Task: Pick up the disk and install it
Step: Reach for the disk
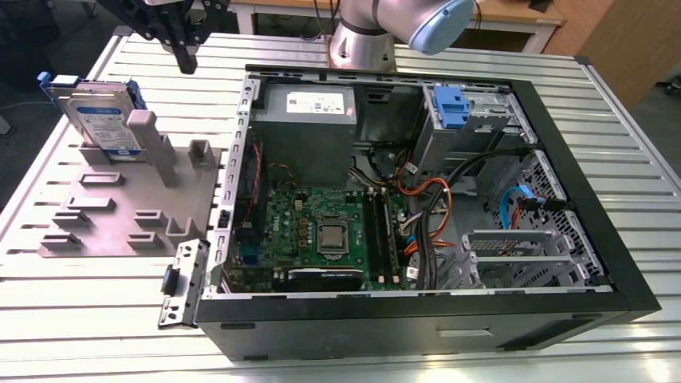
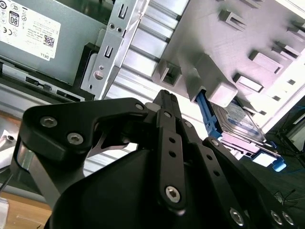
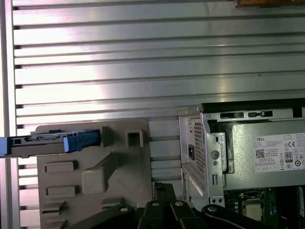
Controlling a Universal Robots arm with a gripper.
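The disk (image 1: pixel 101 120), silver with a white-and-blue label and a blue frame, stands on edge in a slot at the back of the grey slotted tray (image 1: pixel 107 215), on the exterior view's left. My black gripper (image 1: pixel 187 62) hangs above the table behind the tray, to the right of the disk and well apart from it. Its fingers are shut with nothing between them. Both wrist views show the shut gripper (image 2: pixel 164 95) (image 3: pixel 162 187) over the tray (image 2: pixel 214 52) (image 3: pixel 119 167), and the disk (image 2: pixel 238 124) (image 3: pixel 47 143) lies off to one side.
An open black computer case (image 1: pixel 426 311) lies right of the tray on the slatted metal table (image 1: pixel 107 319). Inside are a grey power supply box (image 1: pixel 309 120), a green motherboard (image 1: pixel 319 231), loose cables and a blue-fronted drive bay (image 1: pixel 451 108). A metal bracket (image 1: pixel 183 283) leans at the case's left wall.
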